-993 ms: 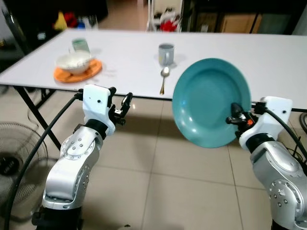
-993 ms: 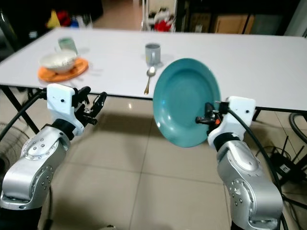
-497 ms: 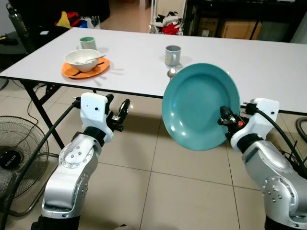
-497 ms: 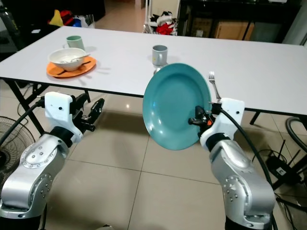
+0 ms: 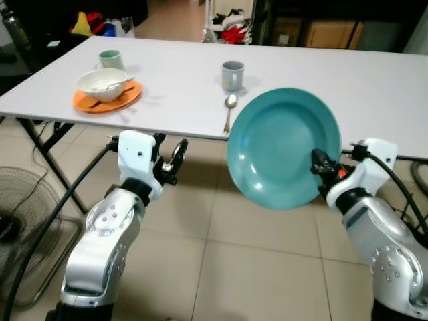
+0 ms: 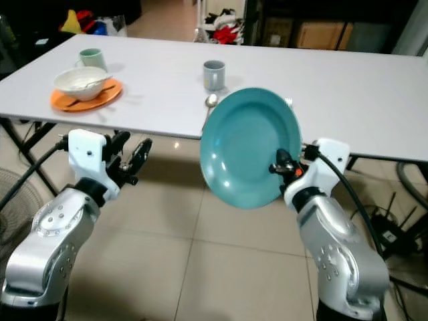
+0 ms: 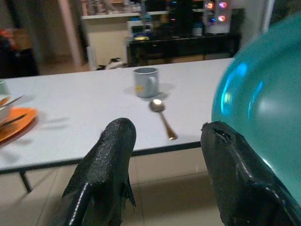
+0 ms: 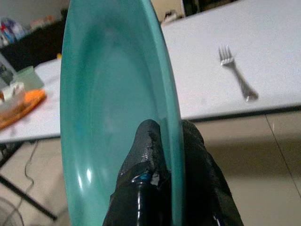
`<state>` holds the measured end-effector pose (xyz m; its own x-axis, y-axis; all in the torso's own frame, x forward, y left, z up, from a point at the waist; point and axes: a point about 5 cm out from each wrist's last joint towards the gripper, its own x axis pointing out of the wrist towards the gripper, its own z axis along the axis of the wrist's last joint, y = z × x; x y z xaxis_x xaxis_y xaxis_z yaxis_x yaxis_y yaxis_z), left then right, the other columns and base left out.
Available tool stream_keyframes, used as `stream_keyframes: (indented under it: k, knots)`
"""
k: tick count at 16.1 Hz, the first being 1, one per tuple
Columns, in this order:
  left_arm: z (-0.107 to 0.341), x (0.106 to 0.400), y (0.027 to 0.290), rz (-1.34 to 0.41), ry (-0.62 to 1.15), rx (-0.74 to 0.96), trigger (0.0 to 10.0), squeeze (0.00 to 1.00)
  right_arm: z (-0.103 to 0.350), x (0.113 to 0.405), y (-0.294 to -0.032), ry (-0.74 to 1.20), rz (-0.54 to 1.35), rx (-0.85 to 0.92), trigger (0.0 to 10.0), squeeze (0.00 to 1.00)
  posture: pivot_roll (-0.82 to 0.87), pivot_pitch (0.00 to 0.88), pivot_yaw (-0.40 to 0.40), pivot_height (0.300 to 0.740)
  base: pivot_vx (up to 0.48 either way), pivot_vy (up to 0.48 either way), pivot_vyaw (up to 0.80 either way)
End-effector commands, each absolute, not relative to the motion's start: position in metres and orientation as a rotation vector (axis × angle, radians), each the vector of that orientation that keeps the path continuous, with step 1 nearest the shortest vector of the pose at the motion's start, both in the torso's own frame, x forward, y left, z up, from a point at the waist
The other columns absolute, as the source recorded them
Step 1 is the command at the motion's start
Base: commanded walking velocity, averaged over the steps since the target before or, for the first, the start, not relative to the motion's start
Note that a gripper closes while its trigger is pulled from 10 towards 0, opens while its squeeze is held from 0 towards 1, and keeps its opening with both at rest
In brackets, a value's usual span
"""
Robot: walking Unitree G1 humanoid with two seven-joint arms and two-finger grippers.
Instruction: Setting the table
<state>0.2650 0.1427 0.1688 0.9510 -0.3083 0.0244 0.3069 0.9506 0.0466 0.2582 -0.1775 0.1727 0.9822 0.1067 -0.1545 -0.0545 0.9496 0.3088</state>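
My right gripper (image 5: 319, 162) is shut on the rim of a teal plate (image 5: 284, 147), which it holds nearly upright in front of the white table's near edge (image 5: 194, 136). In the right wrist view the black fingers (image 8: 148, 150) pinch the plate (image 8: 113, 108) edge-on. On the table lie a spoon (image 5: 229, 109), a grey mug (image 5: 232, 75) behind it, and a fork (image 8: 235, 71). My left gripper (image 5: 175, 155) hangs open and empty in front of the table edge, its fingers (image 7: 110, 155) wide apart.
At the table's left end an orange plate (image 5: 127, 100) carries a white bowl (image 5: 101, 83), with a green cup (image 5: 109, 59) behind. A fan (image 5: 27, 200) stands on the tiled floor at the left. Dark furniture and clutter lie beyond the table.
The camera view has shifted, so the table sits a little differently in the picture. The plate stays gripped in the right gripper. The left gripper stays open.
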Motion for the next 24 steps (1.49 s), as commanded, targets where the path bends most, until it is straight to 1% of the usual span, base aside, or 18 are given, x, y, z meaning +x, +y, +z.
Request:
stream_keyframes:
  k: [1,3,13,24]
  knots:
    - [0.17,0.266,0.141,-0.322,-0.039,0.048,10.0,0.0,0.181,0.259,-0.179,0.121,0.089,0.32,10.0,0.0,0.05,0.0,0.032,0.74,0.33,0.0,-0.79]
    - [0.17,0.266,0.144,-0.318,-0.044,0.052,10.0,0.0,0.184,0.261,-0.178,0.111,0.095,0.332,10.0,0.0,0.06,0.0,0.031,0.74,0.328,0.0,-0.63]
    - [0.172,0.263,0.15,-0.316,-0.049,0.063,10.0,0.0,0.183,0.266,-0.169,0.152,0.165,0.425,10.0,0.0,0.07,0.0,0.025,0.74,0.331,0.0,0.0]
    - [0.172,0.26,0.15,-0.327,-0.045,0.071,10.0,0.0,0.179,0.269,-0.17,0.181,0.167,0.45,10.0,0.0,0.09,0.0,0.019,0.74,0.353,0.0,0.0]
